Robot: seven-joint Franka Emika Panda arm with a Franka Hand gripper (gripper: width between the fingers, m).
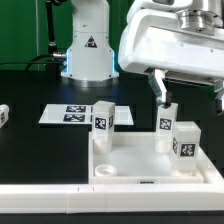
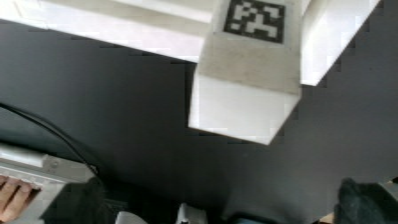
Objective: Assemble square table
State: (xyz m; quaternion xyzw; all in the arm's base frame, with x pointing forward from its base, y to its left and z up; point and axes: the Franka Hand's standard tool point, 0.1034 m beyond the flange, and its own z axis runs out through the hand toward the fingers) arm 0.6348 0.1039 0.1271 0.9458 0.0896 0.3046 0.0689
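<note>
Nearest the exterior camera, a long white border bar (image 1: 40, 203) lies across the black worktop (image 1: 30, 150), just in front of the tabletop (image 1: 140, 162). The tabletop is a white plastic square tray with a raised rim and smooth matt faces. At its far corner toward the exterior view's left stands one leg (image 1: 103, 117), a short white block bearing a black-and-white tag. Along the tabletop's side toward the exterior view's right stand a second leg (image 1: 167, 125) by the far rim and a third leg (image 1: 184, 143) nearer the bar. Both are tagged, and whether they sit in sockets cannot be told. Behind the tabletop lies the flat marker board (image 1: 65, 113), and farther back the arm's white base (image 1: 88, 45) carries a black-and-white warning triangle. Well off toward the exterior view's left, a small white tagged piece (image 1: 3, 115) is cut by the frame edge. The end effector (image 2: 226, 203) hangs just above the second leg, its dark fingers (image 1: 160, 88) spread wide and clasping nothing. In the wrist view a tagged leg (image 2: 246, 95) shows beyond them.
</note>
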